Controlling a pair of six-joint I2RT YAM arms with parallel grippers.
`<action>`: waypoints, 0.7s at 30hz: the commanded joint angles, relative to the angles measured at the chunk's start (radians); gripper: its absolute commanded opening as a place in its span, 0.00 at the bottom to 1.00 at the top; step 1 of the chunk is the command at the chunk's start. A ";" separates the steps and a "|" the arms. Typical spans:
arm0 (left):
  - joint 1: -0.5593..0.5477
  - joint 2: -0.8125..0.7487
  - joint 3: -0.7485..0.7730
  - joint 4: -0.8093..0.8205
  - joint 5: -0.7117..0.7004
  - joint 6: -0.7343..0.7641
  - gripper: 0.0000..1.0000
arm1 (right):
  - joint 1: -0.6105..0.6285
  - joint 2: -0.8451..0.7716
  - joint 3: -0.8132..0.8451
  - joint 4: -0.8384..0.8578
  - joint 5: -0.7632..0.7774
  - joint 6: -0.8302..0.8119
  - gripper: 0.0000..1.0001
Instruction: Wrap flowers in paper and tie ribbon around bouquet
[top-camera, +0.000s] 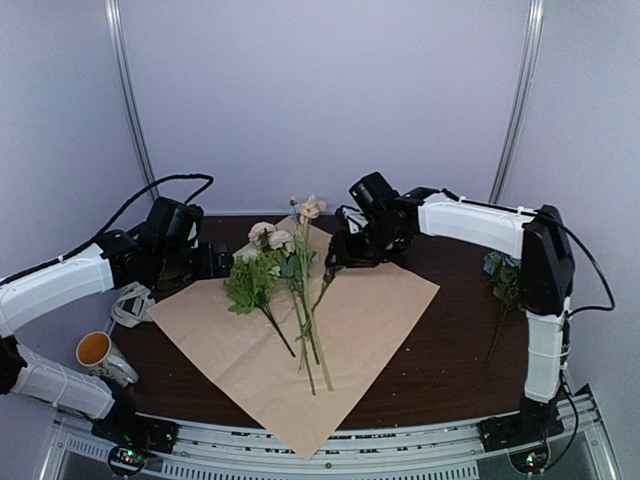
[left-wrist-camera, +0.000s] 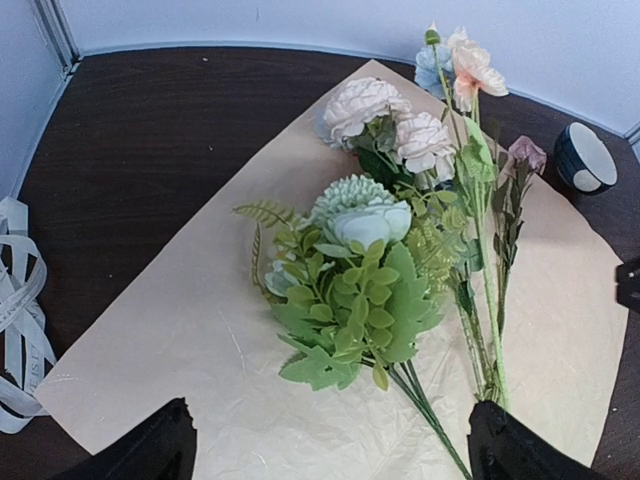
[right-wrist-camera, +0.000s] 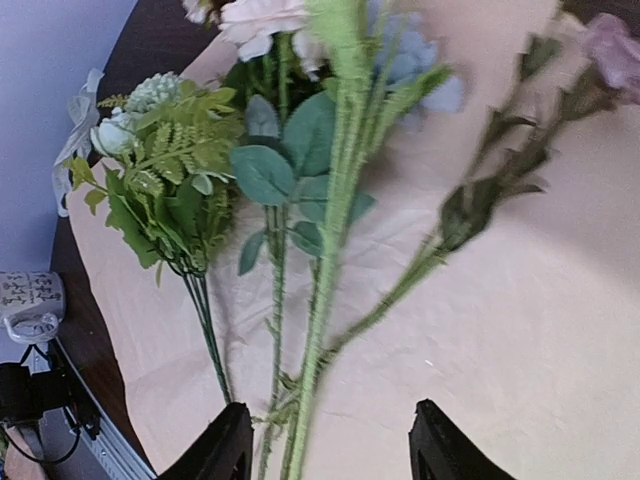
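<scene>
Flowers (top-camera: 285, 270) lie in a loose fan on the paper (top-camera: 370, 320), blooms toward the top of the overhead view and thin green stems running down toward the middle of the frame. The paper sits tan face up on the dark worktop (top-camera: 450, 350), turned like a diamond, with one corner near the bottom edge of the frame and the opposite corner under the blooms. In the left wrist view a leafy bunch (left-wrist-camera: 350, 300) with a pale green-white bloom fills the centre, two cream-pink blooms sit above it, and a taller stalk carrying a blue and a peach bloom reaches the upper right. A slim dark stem (left-wrist-camera: 515, 200) with a mauve bud lies just right of them. The ribbon (top-camera: 130, 305) is heaped in pale loops on the worktop off the paper's left corner. The left claw (top-camera: 215, 262) hovers by the paper's upper left edge, spread wide and gripping nothing. The right claw (top-camera: 338, 258) hangs over the upper middle of the paper, above the dark stem. Its fingers (right-wrist-camera: 235, 445) stand apart in the right wrist view, and green stalks pass just beside one of them. The stalks are blurred there, so I cannot tell whether any touches it. A mug (top-camera: 100, 352) stands at lower left, and a second bunch (top-camera: 500, 275) lies at the worktop's right edge.
</scene>
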 joint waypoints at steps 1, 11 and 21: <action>0.006 0.000 0.001 0.028 -0.012 0.039 0.98 | -0.137 -0.322 -0.238 -0.118 0.252 -0.082 0.56; 0.014 -0.002 -0.027 0.069 -0.005 0.095 0.98 | -0.687 -0.791 -0.922 0.027 0.441 -0.047 0.83; 0.021 -0.002 -0.040 0.079 -0.011 0.129 0.98 | -0.846 -0.507 -0.928 0.049 0.263 -0.085 0.76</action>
